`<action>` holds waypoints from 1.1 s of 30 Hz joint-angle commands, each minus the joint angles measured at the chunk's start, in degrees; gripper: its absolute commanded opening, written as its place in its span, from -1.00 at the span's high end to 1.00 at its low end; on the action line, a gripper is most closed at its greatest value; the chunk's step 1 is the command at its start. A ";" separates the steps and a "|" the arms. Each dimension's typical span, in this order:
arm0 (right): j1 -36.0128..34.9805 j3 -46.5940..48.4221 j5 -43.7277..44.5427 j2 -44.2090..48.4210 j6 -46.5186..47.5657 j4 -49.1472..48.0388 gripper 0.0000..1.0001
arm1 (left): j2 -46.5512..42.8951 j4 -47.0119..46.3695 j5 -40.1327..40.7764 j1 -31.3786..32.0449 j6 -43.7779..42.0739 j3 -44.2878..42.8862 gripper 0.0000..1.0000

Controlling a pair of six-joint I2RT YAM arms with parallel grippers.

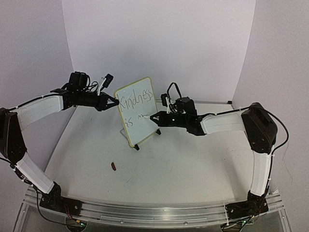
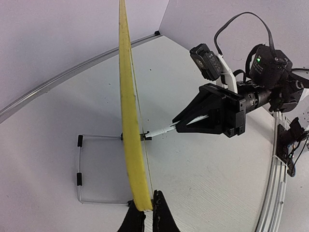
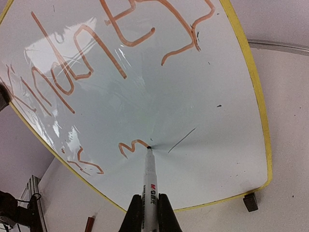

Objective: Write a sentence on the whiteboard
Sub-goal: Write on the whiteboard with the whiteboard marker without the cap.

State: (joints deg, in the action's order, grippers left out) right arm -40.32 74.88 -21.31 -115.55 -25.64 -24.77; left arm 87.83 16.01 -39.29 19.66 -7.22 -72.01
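Note:
The whiteboard (image 1: 140,113) stands tilted at the table's middle, with a pale yellow frame. The sentence (image 1: 136,101) reads "Kindness" on the top line and "is m" below. My left gripper (image 1: 115,102) is shut on the board's left edge; the left wrist view shows its fingertips (image 2: 144,212) clamped on the yellow frame (image 2: 129,121). My right gripper (image 1: 161,118) is shut on a white marker (image 3: 148,179). The marker's tip touches the board (image 3: 203,87) at the end of the "m" (image 3: 129,146). The strokes look orange-brown in the right wrist view.
A small reddish-brown marker cap (image 1: 114,166) lies on the table in front of the board and also shows in the right wrist view (image 3: 89,223). The board's wire stand (image 2: 79,164) and black foot (image 3: 250,202) rest on the table. White walls enclose the back and sides.

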 commanded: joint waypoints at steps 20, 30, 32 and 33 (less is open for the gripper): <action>4.31 -2.73 -14.10 6.74 2.78 -2.86 1.00 | 0.48 4.91 1.06 0.38 -3.16 -1.33 1.00; 6.09 1.40 -19.08 1.41 1.04 -2.90 1.00 | 1.37 5.14 1.04 0.37 -3.37 -1.53 1.00; 6.28 1.70 -19.05 0.88 0.89 -2.87 1.00 | 1.46 5.16 0.99 0.42 -3.34 -1.57 1.00; 6.40 1.85 -18.99 0.64 0.74 -2.86 1.00 | 1.54 5.17 1.00 0.42 -3.32 -1.56 1.00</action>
State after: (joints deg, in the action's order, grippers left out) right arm -34.33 73.94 -38.27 -113.65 -24.27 -26.06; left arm 87.84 17.08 -39.36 19.73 -8.19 -72.38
